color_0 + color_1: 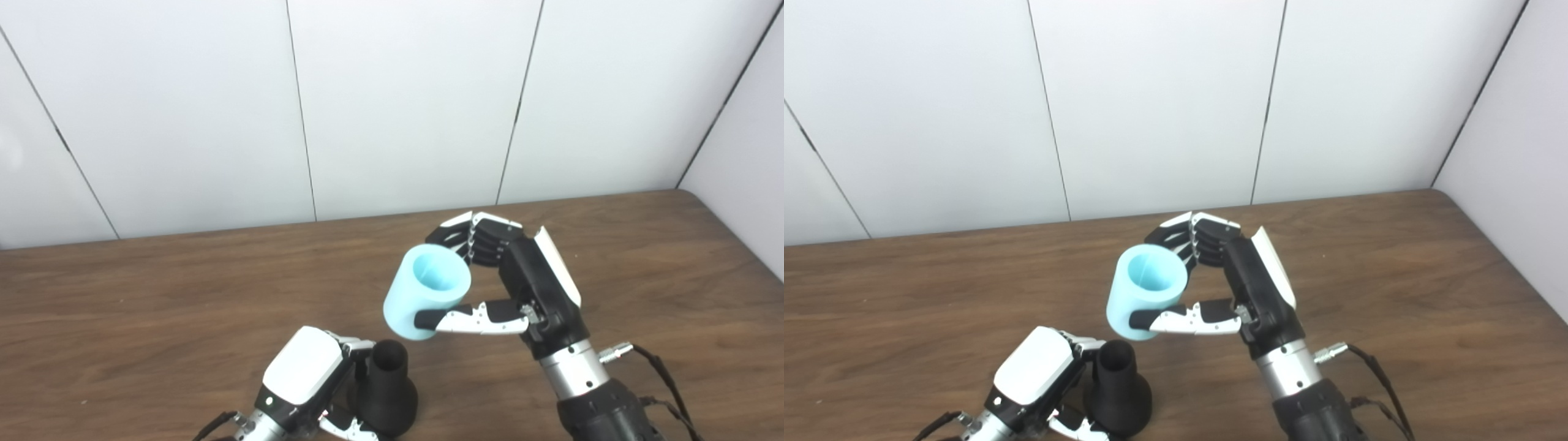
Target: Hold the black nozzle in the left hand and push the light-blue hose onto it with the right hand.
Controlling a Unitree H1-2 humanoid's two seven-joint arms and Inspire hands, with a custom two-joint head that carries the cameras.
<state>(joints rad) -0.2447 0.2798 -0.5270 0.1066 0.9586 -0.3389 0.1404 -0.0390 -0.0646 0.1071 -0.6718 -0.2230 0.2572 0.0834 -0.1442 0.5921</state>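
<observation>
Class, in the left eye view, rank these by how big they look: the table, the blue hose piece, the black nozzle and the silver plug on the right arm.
1. Table, by far the largest.
2. Blue hose and black nozzle: alike in apparent size, so not ranked apart.
3. Silver plug, smallest.

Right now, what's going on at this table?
A two-handed fitting job, mid-way. The left hand is closed around a black nozzle that stands on the wooden table with its narrow open end up. The right hand holds a light-blue hose piece, tilted, above and to the right of the nozzle. The two parts are still apart; the hose is not yet on the nozzle.
</observation>
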